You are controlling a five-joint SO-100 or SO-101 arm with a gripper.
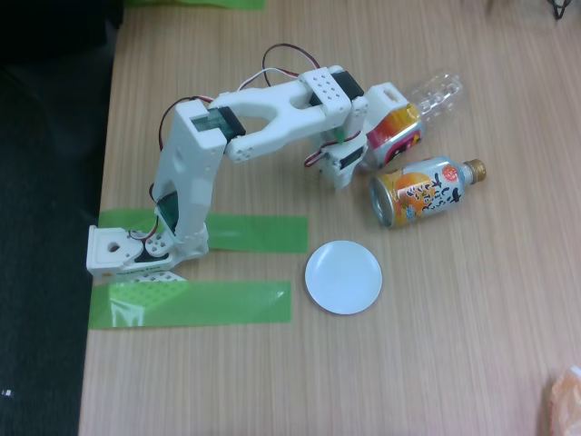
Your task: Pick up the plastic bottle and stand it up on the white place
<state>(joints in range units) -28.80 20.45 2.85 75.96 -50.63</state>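
Light wood-grain table (pixel 454 345) carries the whole setup, with a dark area beyond its left edge in the fixed view and two green tape strips (pixel 195 302) laid beside my base. My gripper (pixel 363 145) reaches over the plastic bottle (pixel 413 113), which lies on its side at the upper centre, clear body pointing up and right, label band next to my fingers. Whether my fingers are apart or clamped on the bottle cannot be determined; the wrist housing hides them. The white place (pixel 343 277) sits well apart from the bottle, lower in the view, just right of the tape. Hazard one: the orange-and-silver can (pixel 422 191) lies just beside the bottle, so a wide approach or a swing toward the plate may knock or roll it. Hazard two: the clear ribbed wall looks thin and slick, so I judge an off-centre grip likely to let the bottle slip or rotate. Hazard three: a tilted release on the small plate would tip it. Writing on the can appears Japanese but is too small to read; the bottle's label is illegible.
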